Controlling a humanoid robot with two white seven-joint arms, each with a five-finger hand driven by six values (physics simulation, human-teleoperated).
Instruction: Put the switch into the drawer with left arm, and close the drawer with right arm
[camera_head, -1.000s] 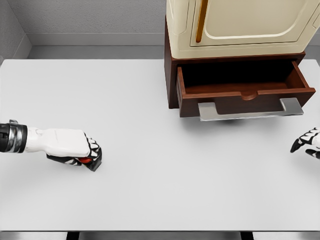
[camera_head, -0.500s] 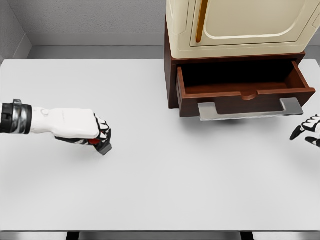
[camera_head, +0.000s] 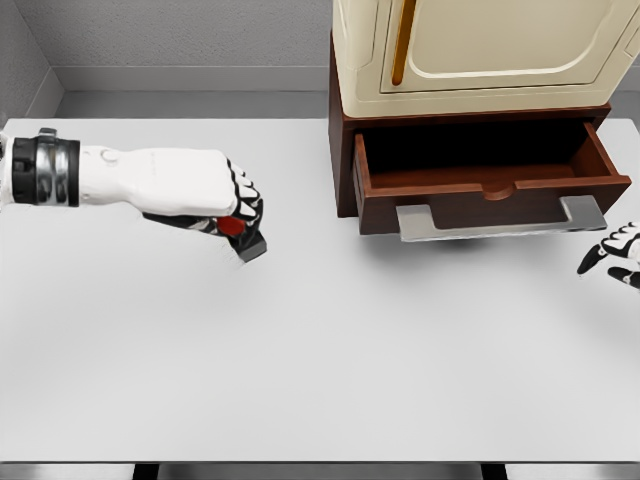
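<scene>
My left hand (camera_head: 238, 212) is shut on the switch (camera_head: 243, 237), a small dark grey block with a red button, held above the white table (camera_head: 320, 340) left of the cabinet. The brown drawer (camera_head: 490, 185) stands pulled out, its inside dark and its grey handle (camera_head: 500, 220) facing me. The hand with the switch is well left of the drawer's front corner. My right hand (camera_head: 612, 255) shows at the right edge, just below the handle's right end, fingers relaxed and holding nothing.
A cream appliance (camera_head: 480, 50) with an orange handle sits on top of the brown cabinet (camera_head: 343, 150). A grey wall runs behind the table.
My left hand has lifted the switch and carried it up and to the right, toward the drawer. The right hand has crept slightly upward at the right edge.
</scene>
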